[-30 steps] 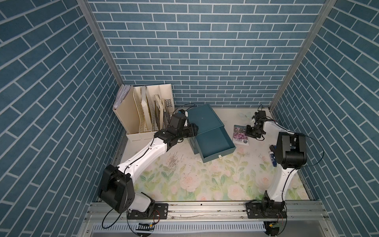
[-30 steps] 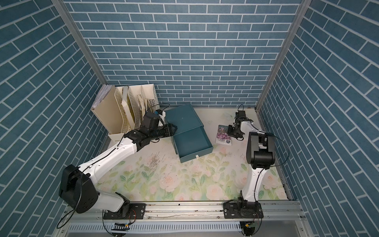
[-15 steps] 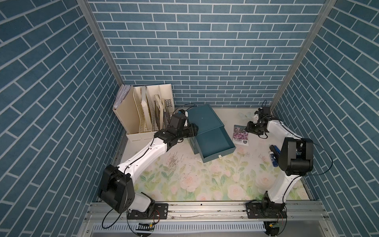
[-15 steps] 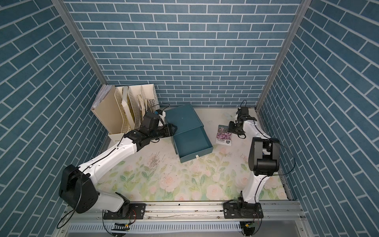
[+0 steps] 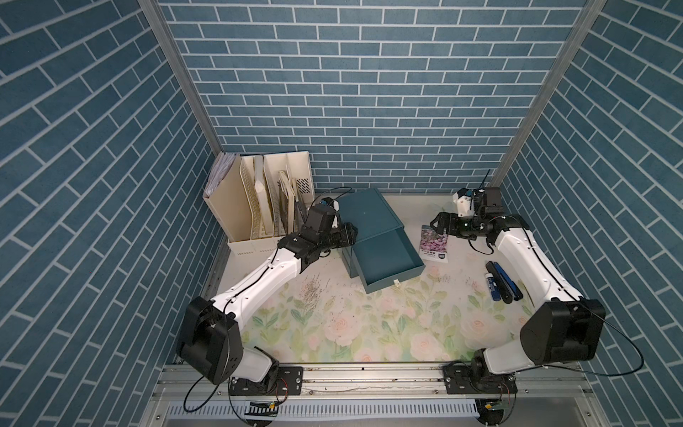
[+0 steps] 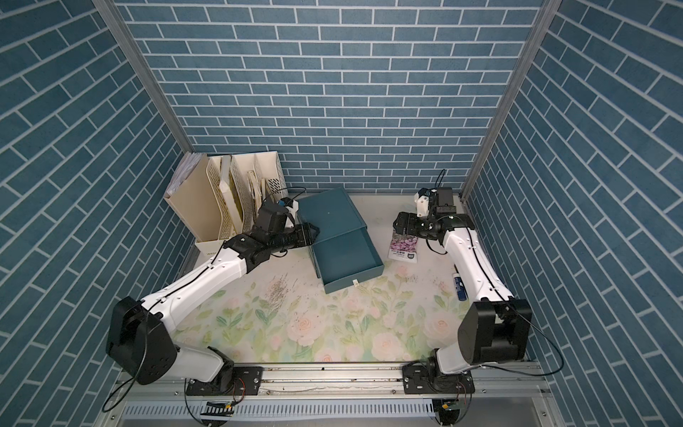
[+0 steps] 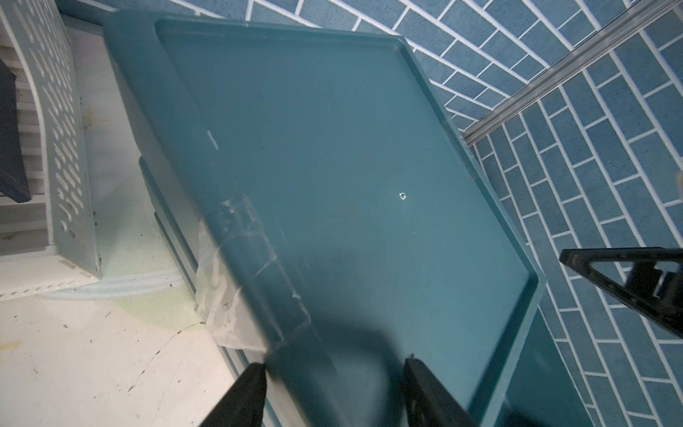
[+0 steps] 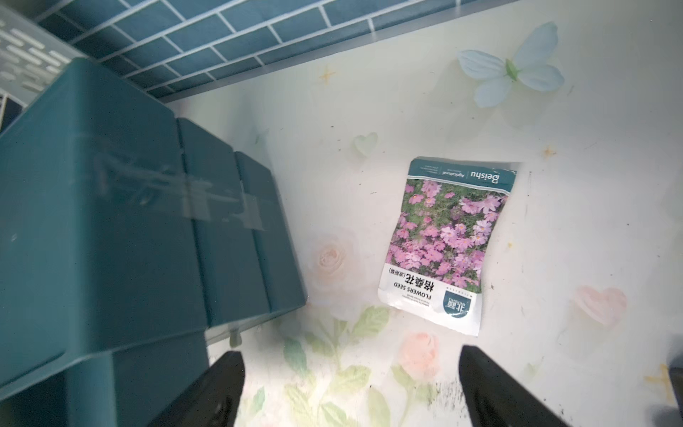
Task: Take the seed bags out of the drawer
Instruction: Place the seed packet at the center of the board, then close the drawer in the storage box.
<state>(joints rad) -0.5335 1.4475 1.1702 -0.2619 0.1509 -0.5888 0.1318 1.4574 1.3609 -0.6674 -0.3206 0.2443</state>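
L gripper is part open at cabinet corner, prob. steadying it, while R gripper is hovering, jaws apart, over purple seed bag on counter beside open drawer.

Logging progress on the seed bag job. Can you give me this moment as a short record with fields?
seed bag: purple-pink, flat on the table, beside the drawer
drawer: open, visible inside bare
other bags: none in view
left hand: part open at the cabinet corner
right hand: open, holding nothing, near the seed bag
pens: on the table by the right arm
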